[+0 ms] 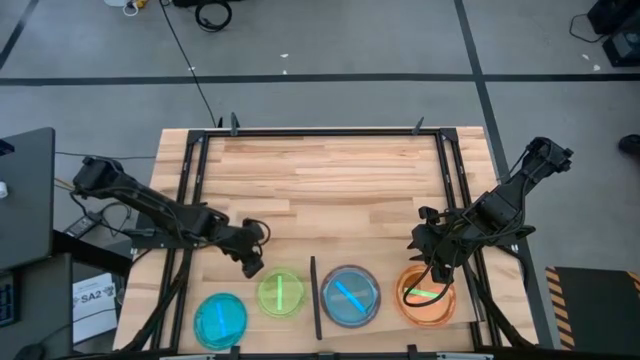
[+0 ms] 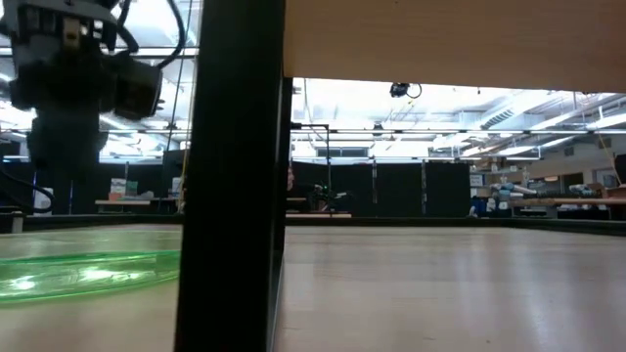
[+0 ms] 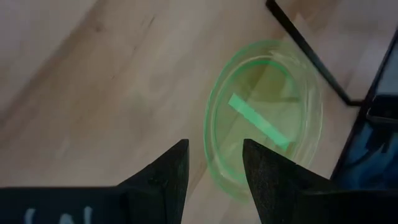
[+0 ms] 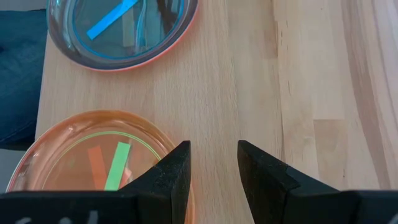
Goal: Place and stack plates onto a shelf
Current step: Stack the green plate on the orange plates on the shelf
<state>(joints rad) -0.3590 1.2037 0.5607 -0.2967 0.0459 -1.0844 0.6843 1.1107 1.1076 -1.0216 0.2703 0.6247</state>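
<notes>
A blue plate [image 1: 220, 318] and a green plate [image 1: 281, 294] lie on the tabletop near its front edge. To the right of a black strip [image 1: 314, 297] lies the pale shelf board [image 1: 388, 300]. It carries a blue plate stacked on a pink one [image 1: 350, 296] and an orange stack [image 1: 428, 297] showing a green streak. My left gripper [image 1: 252, 268] is open some way above the green plate's rim [image 3: 210, 134]. It also shows in the low view [image 2: 68, 88]. My right gripper [image 1: 432, 268] is open and empty at the orange stack's far rim [image 4: 158, 134].
In the low view a black post [image 2: 235, 176] and the underside of a board [image 2: 450, 39] fill the near field, with the green plate [image 2: 88, 274] to their left. A black frame [image 1: 190, 200] runs along the table's sides. The table's far half [image 1: 320, 180] is bare wood.
</notes>
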